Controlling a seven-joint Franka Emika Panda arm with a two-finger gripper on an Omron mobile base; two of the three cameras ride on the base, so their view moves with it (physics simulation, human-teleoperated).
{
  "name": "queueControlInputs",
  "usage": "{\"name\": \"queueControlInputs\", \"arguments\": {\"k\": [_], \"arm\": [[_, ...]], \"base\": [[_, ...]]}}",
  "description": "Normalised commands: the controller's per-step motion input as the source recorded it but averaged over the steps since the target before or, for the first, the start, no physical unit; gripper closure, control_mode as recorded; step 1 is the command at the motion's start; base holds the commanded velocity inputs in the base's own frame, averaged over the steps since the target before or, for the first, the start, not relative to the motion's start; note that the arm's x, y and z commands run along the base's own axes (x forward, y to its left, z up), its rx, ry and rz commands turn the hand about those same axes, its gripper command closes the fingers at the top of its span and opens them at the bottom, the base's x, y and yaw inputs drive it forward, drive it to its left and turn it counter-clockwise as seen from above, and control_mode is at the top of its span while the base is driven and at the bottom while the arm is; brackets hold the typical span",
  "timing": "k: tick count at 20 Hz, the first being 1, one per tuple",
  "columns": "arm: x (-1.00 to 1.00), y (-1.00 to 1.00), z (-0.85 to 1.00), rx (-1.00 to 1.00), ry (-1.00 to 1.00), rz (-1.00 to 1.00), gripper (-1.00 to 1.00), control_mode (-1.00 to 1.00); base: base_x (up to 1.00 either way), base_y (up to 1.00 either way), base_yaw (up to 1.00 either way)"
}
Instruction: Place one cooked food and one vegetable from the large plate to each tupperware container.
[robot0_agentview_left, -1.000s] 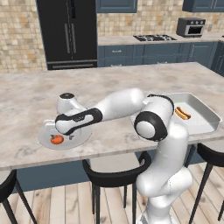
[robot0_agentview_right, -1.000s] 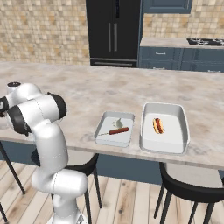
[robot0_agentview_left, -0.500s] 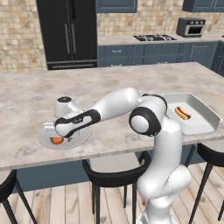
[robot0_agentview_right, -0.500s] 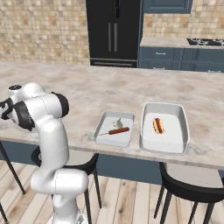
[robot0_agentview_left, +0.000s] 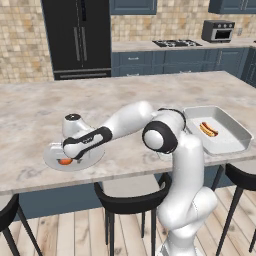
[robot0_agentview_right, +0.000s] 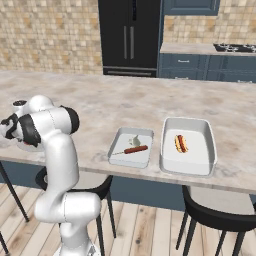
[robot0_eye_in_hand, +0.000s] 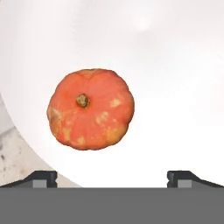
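Plate (robot0_eye_in_hand: 175, 65) rim close behind pumpkin (robot0_eye_in_hand: 90, 108); hand (robot0_eye_in_hand: 112, 177) wide.

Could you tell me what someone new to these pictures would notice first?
Most likely the white arm stretched low across the marble counter, its open claw poised right above the orange-red pumpkin on the large plate near the counter's front edge. Next, the two tupperware containers further along the counter: the larger holds a hot dog, the smaller a sausage and a pale lumpy piece.

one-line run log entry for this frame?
gripper: open, above pumpkin | pumpkin: on large plate, not grasped | small tray: sausage, pale vegetable | large tray: hot dog
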Motion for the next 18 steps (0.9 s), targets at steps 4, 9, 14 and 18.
{"name": "queueControlInputs", "arguments": {"k": [4,9,14,18], "arm": [[0.24,0.23,-0.14,-0.02,0.0,0.0,-1.0,-1.0],[0.22,0.14,-0.08,-0.02,-0.02,0.0,-1.0,-1.0],[0.08,0.0,-0.04,-0.01,0.0,0.0,-1.0,-1.0],[0.03,0.0,-0.13,0.0,0.0,0.0,-1.0,-1.0]], "base": [[0.0,0.0,0.0],[0.0,0.0,0.0],[0.0,0.0,0.0],[0.0,0.0,0.0]]}}
